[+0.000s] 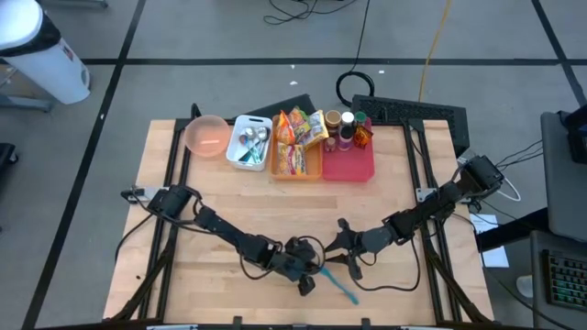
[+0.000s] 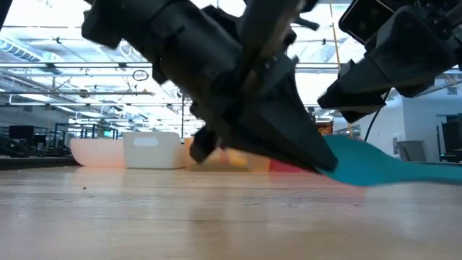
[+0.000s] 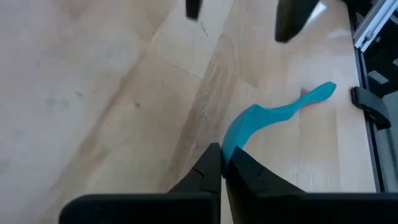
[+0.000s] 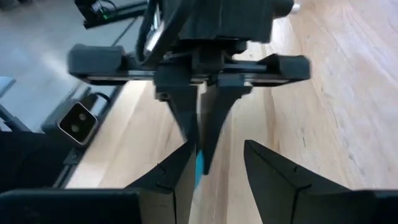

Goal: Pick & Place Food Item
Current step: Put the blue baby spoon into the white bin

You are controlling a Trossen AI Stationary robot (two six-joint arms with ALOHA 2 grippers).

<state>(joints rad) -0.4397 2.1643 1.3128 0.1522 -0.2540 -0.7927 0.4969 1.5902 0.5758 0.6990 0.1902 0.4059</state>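
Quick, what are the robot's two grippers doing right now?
Left gripper: shut on the blue spatula.
Right gripper: open, holding nothing, right by the left one.

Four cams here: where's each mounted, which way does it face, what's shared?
High: overhead, straight down; both arms, bins.
Low: table height, level across table; left gripper shut on teal spatula.
Left wrist: on left arm, looking past its shut fingers at the spatula.
Right wrist: on right arm, facing left gripper; own fingers apart.
Shared: spatula, in all four.
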